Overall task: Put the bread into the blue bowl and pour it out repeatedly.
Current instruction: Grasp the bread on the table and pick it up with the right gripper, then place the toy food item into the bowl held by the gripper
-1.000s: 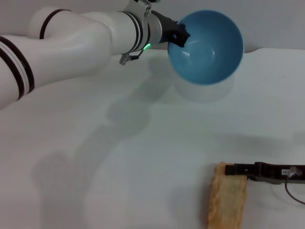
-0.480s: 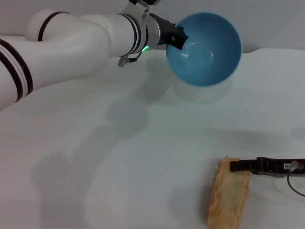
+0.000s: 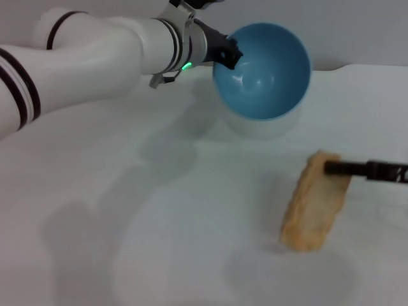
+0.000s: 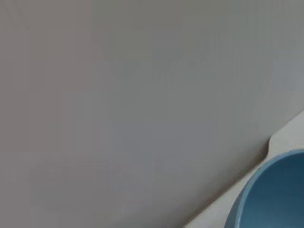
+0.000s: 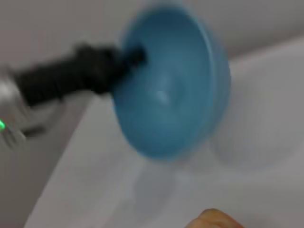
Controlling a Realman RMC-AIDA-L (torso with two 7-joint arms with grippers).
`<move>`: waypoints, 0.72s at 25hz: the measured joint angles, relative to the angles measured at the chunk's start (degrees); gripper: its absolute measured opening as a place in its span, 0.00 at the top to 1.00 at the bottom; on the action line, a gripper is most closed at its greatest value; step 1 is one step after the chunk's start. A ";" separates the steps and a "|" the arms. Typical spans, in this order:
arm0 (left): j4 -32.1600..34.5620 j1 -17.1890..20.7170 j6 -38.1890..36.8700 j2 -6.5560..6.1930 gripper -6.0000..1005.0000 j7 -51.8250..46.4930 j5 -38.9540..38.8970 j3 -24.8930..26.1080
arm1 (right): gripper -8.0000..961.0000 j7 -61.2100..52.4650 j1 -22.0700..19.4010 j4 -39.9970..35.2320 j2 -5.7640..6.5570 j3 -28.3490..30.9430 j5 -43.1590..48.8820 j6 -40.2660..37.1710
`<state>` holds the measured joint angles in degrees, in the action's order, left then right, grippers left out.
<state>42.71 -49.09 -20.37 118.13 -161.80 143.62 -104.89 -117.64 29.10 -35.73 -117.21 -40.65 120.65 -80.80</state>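
The blue bowl (image 3: 264,70) is held above the white table at the back, tilted with its empty inside facing me. My left gripper (image 3: 227,52) is shut on its left rim. The bowl also shows in the left wrist view (image 4: 273,194) and the right wrist view (image 5: 171,85). The bread (image 3: 315,201) hangs pale side up, lifted off the table at the right. My right gripper (image 3: 335,168) is shut on its upper end. A tip of the bread shows in the right wrist view (image 5: 213,219).
The white table (image 3: 127,223) spreads below both arms. My left arm (image 3: 83,54) crosses the back left. The table's far edge meets a grey wall behind the bowl.
My right gripper has lifted the bread off the table and carried it up toward the bowl. The bowl has shifted slightly left.
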 joint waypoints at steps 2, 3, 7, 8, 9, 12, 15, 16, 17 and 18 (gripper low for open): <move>-0.38 -0.43 -2.02 -0.09 1.00 0.51 0.03 0.77 | 0.61 0.18 -0.05 -4.10 0.16 2.77 -0.54 -3.19; -0.44 -0.66 -3.04 -0.10 1.00 0.70 0.03 0.90 | 0.62 0.28 0.01 -5.94 0.18 4.12 -0.93 -4.41; -0.53 -1.86 -6.89 0.18 1.00 2.81 0.06 -0.23 | 0.65 0.32 0.31 -11.57 0.26 6.09 -3.66 -7.03; -0.55 -2.44 -8.25 0.29 1.00 3.65 -0.05 -1.16 | 0.65 0.32 0.34 -12.76 0.28 6.16 -4.51 -7.48; -0.58 -2.87 -9.44 0.36 1.00 4.19 -0.18 -1.86 | 0.66 0.32 0.36 -13.76 0.28 6.17 -5.30 -7.79; -0.04 -3.86 -12.84 0.61 1.00 4.38 -1.01 -3.36 | 0.68 0.38 0.83 -14.88 0.30 5.98 -6.95 -6.68; 1.19 -4.07 -14.52 0.68 1.00 4.54 -3.75 -5.41 | 0.70 0.89 1.42 -14.42 0.27 5.60 -6.77 -5.34; 1.77 -4.11 -14.77 0.68 1.00 4.67 -4.82 -6.55 | 0.71 1.39 1.72 -14.03 0.18 5.48 -6.50 -4.70; 3.21 -4.17 -15.01 0.67 1.00 4.83 -6.11 -8.75 | 0.72 2.01 2.06 -13.46 0.07 5.42 -6.26 -4.05; 3.21 -4.17 -15.01 0.67 1.00 4.83 -6.11 -8.75 | 0.73 2.53 2.35 -12.75 -0.02 5.41 -6.14 -3.44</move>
<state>45.92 -53.25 -35.39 118.80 -156.97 137.51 -113.64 -115.10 31.45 -48.48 -117.23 -35.24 114.51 -84.24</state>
